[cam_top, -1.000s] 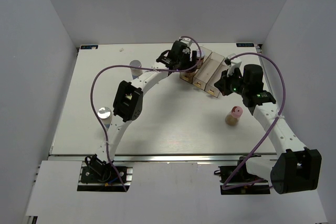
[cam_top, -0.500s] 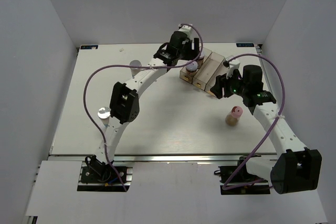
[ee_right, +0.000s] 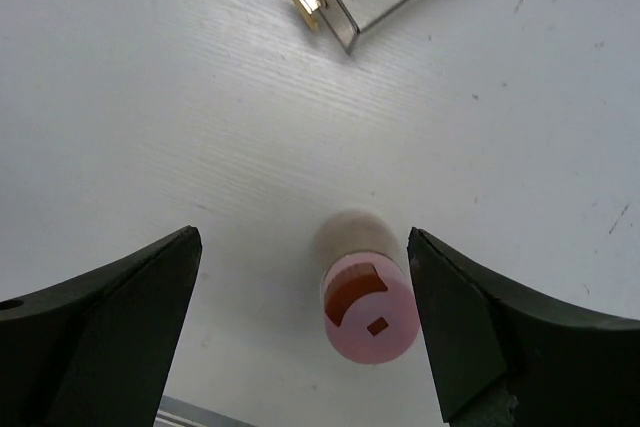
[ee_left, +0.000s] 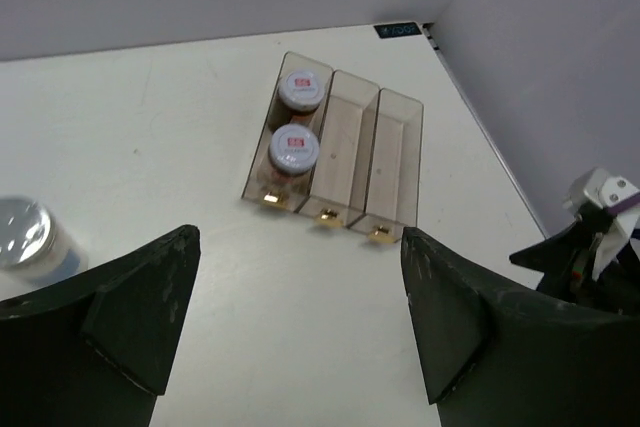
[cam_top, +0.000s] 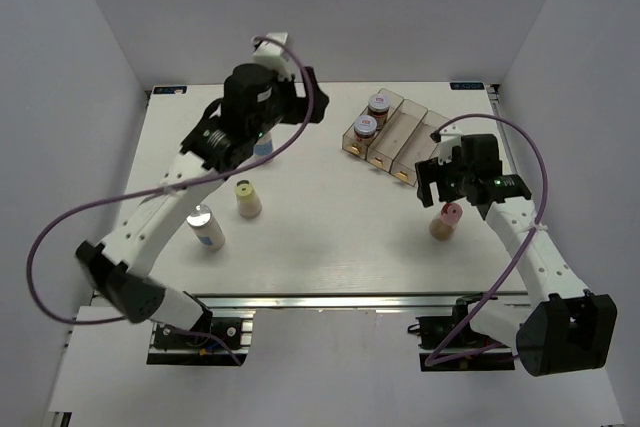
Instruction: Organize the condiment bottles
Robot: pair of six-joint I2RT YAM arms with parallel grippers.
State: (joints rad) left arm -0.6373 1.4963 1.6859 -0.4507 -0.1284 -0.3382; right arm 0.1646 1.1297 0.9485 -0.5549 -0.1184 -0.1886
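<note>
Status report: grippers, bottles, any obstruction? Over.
Left gripper open, empty. Right gripper open above pink-lidded bottle. Two brown bottles in end slot of tray. Nothing in the way.

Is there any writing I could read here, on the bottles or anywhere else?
Nothing here reads clearly.
Red marks on the two brown bottles' lids in the tray: too small to read.
Dark sticker at the far corner: blurred.
Pink lid: orange shapes, no letters.
</note>
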